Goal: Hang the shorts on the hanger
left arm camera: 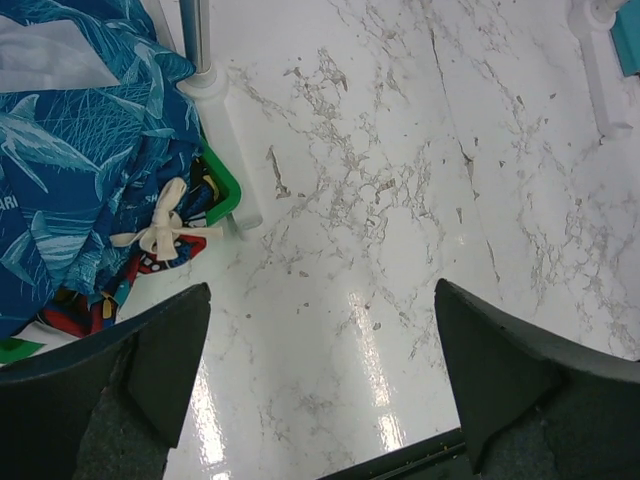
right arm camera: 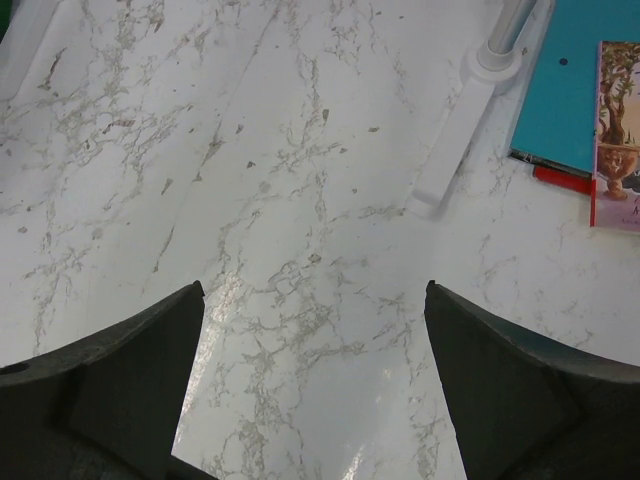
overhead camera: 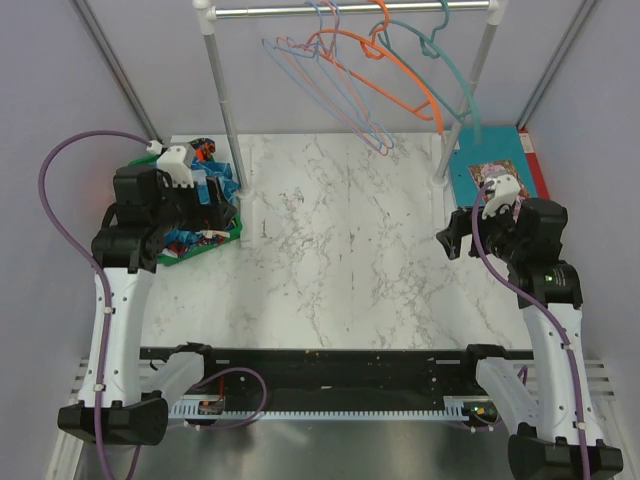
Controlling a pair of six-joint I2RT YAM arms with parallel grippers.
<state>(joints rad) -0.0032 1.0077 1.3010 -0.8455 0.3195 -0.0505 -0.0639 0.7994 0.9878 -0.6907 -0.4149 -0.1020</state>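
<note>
Since both claws stand wide open and hold nothing, the step in hand looks like the first pick. The left gripper point(left arm camera: 315, 300) hangs over bare marble table point(left arm camera: 420, 200), just to the right of the shorts point(left arm camera: 90, 130). The right gripper point(right arm camera: 315, 290) is well apart on the other side, near a teal book point(right arm camera: 565, 90).

The shorts lie crumpled in a green bin point(left arm camera: 226, 186) at the table's left, against the foot of the rack's left post point(left arm camera: 196, 40). Their white drawstring point(left arm camera: 160, 228) is knotted and spills toward the rim, and a red-patterned garment lies under them.

I would bring the left claw over the blue fabric near that knot. It probably marks the waistband, and a waistband grip should let the shorts hang flat. Bite only the top layer, so the red piece stays behind, and lift clear of the rim and post.

Further back, the lavender hanger point(overhead camera: 322, 90) hangs tilted on the rail point(overhead camera: 350, 10) among pink, orange and teal ones. The idle right arm seems best placed to steady it.
</note>
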